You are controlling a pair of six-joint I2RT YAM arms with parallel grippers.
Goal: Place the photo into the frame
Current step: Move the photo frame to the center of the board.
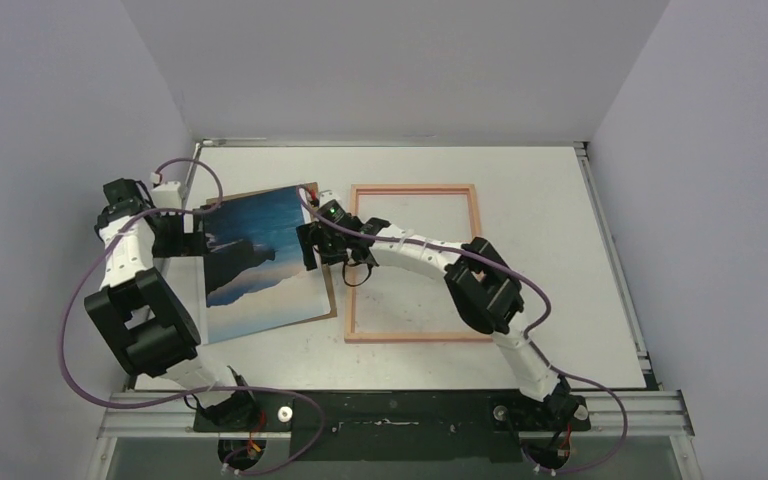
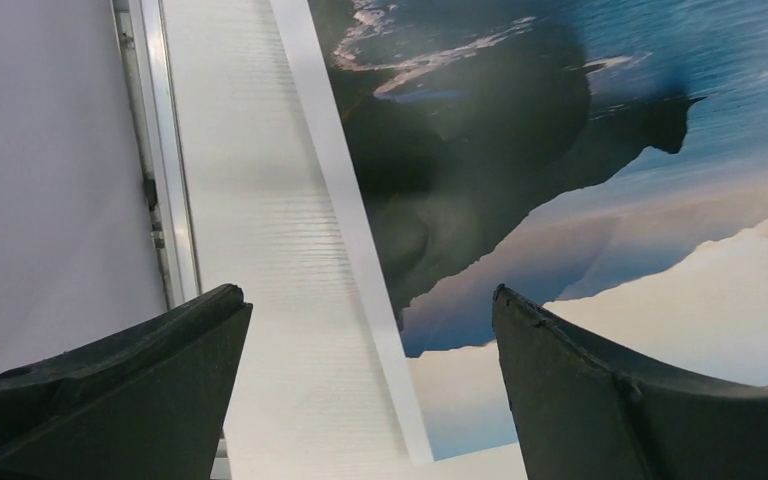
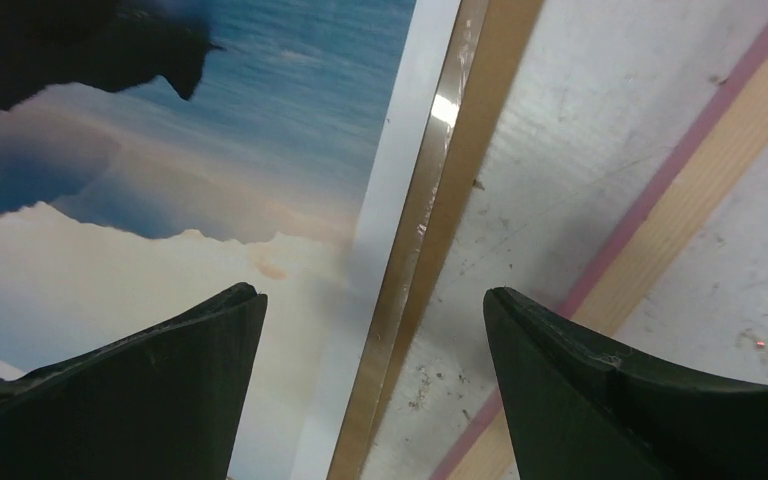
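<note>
Smooth paper photo [image 1: 255, 265], wood-look frame [image 1: 415, 187], scuffed matt table [image 1: 540, 200].

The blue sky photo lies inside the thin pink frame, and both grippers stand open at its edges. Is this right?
Not inside: the top view shows the blue sky photo lying on a brown board beside the thin pink frame, to its left. The left gripper and the right gripper do stand open at the photo's edges.

top: high, rear, whole table [image 1: 540, 170] | L+R wrist: close, facing down | shared: photo [image 1: 260, 260]
</note>
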